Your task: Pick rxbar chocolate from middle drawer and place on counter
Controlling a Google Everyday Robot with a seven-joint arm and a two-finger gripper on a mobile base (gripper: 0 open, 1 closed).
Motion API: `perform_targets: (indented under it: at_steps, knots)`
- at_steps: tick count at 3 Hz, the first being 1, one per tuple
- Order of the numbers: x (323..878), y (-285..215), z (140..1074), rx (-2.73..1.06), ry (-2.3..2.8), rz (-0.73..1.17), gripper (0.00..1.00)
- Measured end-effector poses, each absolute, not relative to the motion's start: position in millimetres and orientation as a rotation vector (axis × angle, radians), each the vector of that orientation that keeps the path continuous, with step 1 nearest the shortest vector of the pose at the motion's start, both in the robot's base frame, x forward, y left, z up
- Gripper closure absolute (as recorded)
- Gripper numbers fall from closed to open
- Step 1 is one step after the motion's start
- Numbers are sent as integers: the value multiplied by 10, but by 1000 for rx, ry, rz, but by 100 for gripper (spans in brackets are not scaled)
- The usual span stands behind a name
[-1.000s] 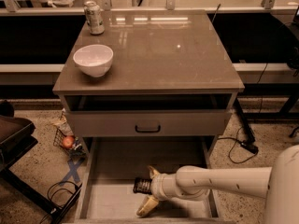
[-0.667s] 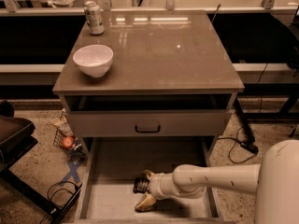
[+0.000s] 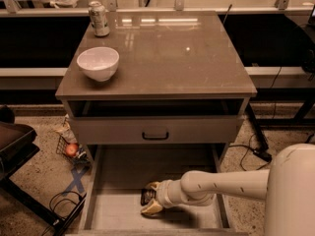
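- Down in the lower half of the camera view, the middle drawer (image 3: 147,167) stood pulled out beneath a closed drawer front (image 3: 155,130); most of its pale floor was bare.
- Toward the front of that floor, left of centre, lay the snack bar (image 3: 146,196); it was a small dark packet lying flat, apart from the side walls.
- The gripper (image 3: 150,197) reached in from the right on a white arm (image 3: 221,185), low over the drawer floor; its jaws were more than half closed and still closing, one beyond the bar's far end and one on its near side, with the bar between them; whether either pressed on the wrapper could not be told.
- By the look of it the grasp was the step in hand; the lift and the placing were not yet done.
- Above, the counter (image 3: 167,53) carried a white bowl (image 3: 98,63) at its left and a can (image 3: 100,18) at its back left corner; the middle and right offered room for the bar.
- Risk at the grasp: a thin, slick wrapper lying flat could slide or tip out as the jaws closed; pads scraping the floor could push it forward.
- Risk on the way up: the closed drawer front and the counter's edge overhung the path; rising too early could knock the arm or the bar against them.
- Risk at placing: a set-down too far left could nudge the bowl.
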State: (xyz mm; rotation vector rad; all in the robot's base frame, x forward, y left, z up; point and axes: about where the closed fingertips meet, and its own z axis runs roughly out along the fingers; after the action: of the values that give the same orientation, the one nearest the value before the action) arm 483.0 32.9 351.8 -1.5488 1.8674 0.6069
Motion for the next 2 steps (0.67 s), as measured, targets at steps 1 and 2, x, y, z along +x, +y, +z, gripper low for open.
perform_targets:
  at_steps: [1, 2]
  knots:
    - [4831, 330, 3551, -1549, 1867, 607, 95]
    - [4830, 330, 3556, -1549, 1867, 607, 100]
